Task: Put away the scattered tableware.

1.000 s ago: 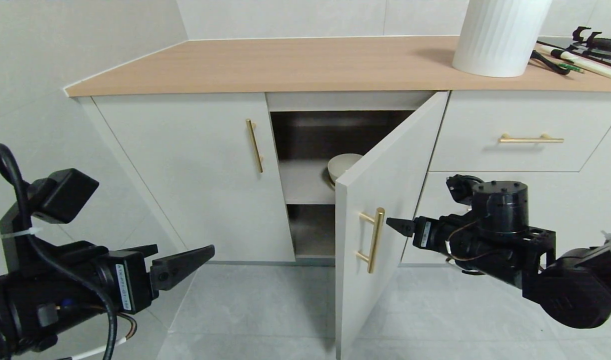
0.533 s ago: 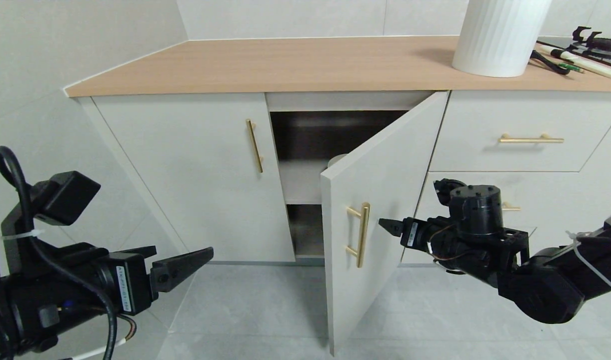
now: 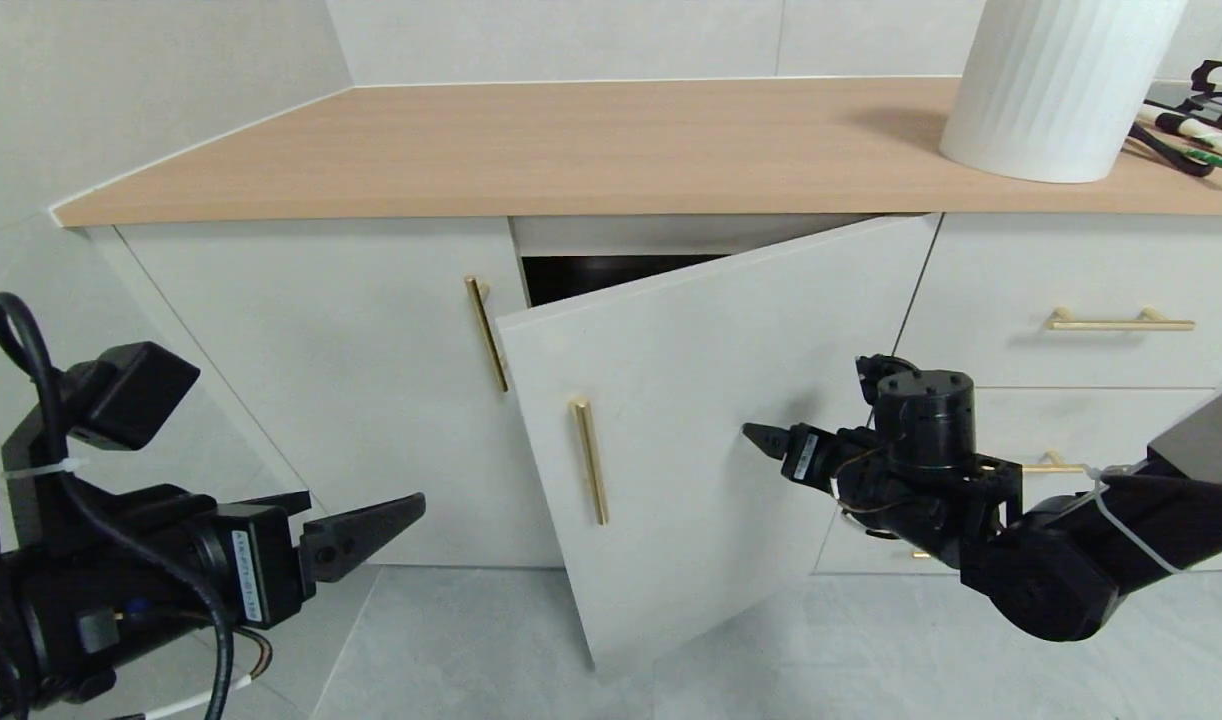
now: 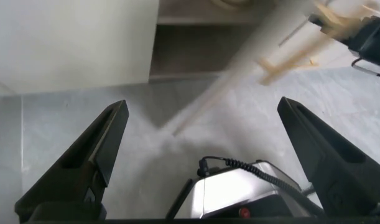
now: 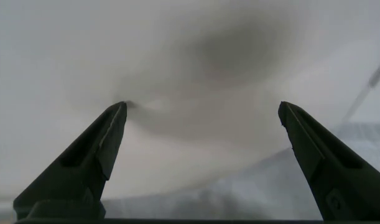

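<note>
Head camera looks down at the cabinet door (image 3: 691, 400); right wrist camera faces it, the left one mostly the floor.

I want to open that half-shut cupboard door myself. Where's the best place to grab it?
Probably the gold bar handle on the door. It stands upright and sits a little off the door's face, so come straight from the front and close fingers across its middle, one on each side.

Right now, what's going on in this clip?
The right gripper, fingers open, is at the front of the white cabinet door with the gold bar handle. That door has swung from wide open to nearly shut in the last second. The left gripper hangs open low to the left, holding nothing.
</note>
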Controlling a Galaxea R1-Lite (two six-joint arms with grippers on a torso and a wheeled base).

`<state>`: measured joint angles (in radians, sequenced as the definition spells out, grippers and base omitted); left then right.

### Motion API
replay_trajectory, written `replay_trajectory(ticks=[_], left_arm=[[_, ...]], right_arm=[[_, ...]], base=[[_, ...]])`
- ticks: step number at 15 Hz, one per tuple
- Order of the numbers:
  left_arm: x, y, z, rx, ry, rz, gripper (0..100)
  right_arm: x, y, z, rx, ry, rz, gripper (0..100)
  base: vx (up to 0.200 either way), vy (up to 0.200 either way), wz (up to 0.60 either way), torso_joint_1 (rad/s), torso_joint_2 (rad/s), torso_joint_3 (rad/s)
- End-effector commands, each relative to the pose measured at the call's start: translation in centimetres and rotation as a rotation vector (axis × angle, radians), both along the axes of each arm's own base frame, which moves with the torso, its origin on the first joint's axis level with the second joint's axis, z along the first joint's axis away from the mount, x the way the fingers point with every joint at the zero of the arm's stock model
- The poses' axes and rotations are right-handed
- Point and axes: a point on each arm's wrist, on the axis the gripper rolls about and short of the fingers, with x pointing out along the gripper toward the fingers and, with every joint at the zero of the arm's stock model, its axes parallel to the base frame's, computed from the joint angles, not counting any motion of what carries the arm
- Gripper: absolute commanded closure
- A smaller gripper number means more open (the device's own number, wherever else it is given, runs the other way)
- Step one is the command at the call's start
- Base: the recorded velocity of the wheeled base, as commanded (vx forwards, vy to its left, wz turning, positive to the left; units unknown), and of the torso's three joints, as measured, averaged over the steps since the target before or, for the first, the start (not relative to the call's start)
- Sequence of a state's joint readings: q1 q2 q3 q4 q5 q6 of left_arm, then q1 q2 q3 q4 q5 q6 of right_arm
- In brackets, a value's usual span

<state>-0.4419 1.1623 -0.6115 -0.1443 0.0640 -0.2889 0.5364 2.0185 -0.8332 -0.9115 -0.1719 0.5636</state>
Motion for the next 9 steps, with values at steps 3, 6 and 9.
replay_trajectory(ticks=[3,6,9], left_arm=[[0.0,0.0,-0.2,0.002,0.006,0.001,0],[0.0,0.0,-0.2,0.004,0.008,-0.001,0],[0.0,0.0,-0.2,0.003,0.009,-0.001,0]], right_arm=[[1.5,0.7,-0.1,0.027,-0.019,-0.068,0],[2.0,0.7,0.1,0.031,-0.034,-0.102,0],[3.3,0.6,-0.1,0.049,-0.049,-0.177,0]], base=[[0.000,0.000,0.00,0.000,0.00,0.000],[0.000,0.000,0.00,0.000,0.00,0.000],[0.000,0.000,0.00,0.000,0.00,0.000]])
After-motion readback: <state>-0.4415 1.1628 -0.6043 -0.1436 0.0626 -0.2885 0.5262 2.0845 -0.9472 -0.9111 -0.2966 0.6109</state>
